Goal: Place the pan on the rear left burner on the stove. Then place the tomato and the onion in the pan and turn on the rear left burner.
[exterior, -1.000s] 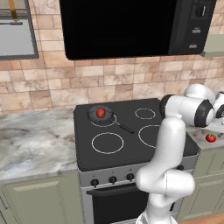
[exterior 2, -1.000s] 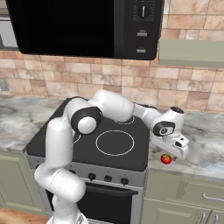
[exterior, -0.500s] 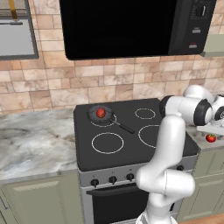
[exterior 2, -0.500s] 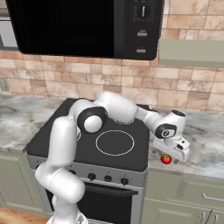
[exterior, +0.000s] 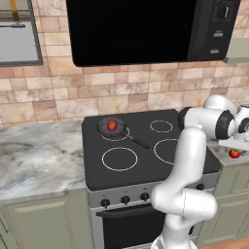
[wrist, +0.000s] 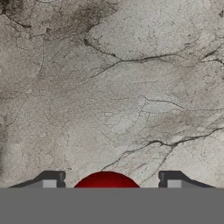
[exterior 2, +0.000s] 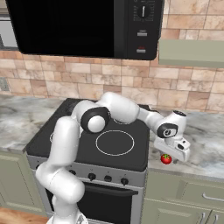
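Note:
The dark pan [exterior: 110, 128] sits on the rear left burner [exterior: 118, 138] of the stove [exterior: 146, 168], handle pointing front right. A reddish ball without green, the onion [exterior: 112, 125], lies in it. The tomato [exterior 2: 166, 159], red with a green cap, rests on the marble counter right of the stove. My gripper [exterior 2: 167, 154] hangs straight over it, pointing down. In the hand view the tomato [wrist: 106, 180] sits between the two fingertips [wrist: 53, 180], with a gap on each side. The gripper [wrist: 112, 180] is open around it.
A black microwave [exterior: 146, 29] hangs above the stove. The marble counter [exterior: 39, 155] runs left of the stove, and a narrower stretch [exterior 2: 201, 148] lies to its right. Black knobs [exterior: 125, 199] line the silver front panel. My arm reaches across the cooktop's right side.
The hand has come down a little and closer over the tomato on the right counter. Pan and onion have not moved.

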### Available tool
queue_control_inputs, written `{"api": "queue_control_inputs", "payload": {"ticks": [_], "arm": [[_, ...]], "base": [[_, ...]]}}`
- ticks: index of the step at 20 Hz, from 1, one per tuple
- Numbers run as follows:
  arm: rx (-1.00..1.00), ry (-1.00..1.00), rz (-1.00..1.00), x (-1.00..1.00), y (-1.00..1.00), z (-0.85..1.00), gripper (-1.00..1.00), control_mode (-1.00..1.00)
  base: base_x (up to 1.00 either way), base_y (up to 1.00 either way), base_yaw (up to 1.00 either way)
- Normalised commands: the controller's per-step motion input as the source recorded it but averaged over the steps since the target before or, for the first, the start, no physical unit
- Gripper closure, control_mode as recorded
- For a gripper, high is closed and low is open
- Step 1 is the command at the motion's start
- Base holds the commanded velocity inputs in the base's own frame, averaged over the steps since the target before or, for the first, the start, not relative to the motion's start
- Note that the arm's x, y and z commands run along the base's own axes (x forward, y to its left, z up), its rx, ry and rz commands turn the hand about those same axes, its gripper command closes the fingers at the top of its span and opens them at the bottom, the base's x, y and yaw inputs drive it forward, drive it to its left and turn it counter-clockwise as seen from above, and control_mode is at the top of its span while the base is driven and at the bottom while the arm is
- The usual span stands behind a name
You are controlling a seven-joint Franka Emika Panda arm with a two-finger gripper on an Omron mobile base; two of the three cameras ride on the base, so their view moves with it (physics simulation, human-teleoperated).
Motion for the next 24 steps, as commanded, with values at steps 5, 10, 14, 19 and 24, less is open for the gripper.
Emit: {"api": "queue_control_inputs", "payload": {"ticks": [5,10,14,19,24], "arm": [[0.0,0.04,0.0,-0.01,0.0,0.0,1.0,-1.0],[0.0,0.03,0.0,0.0,0.0,0.0,1.0,-1.0],[0.0,0.0,0.0,0.0,0.03,0.21,1.0,-1.0],[0.02,0.0,0.0,0.0,0.14,0.37,1.0,-1.0],[0.02,0.0,0.0,0.07,0.25,0.35,1.0,-1.0]], "base": [[0.0,0.0,0.0],[0.0,0.0,0.0],[0.0,0.0,0.0],[0.0,0.0,0.0],[0.0,0.0,0.0]]}}
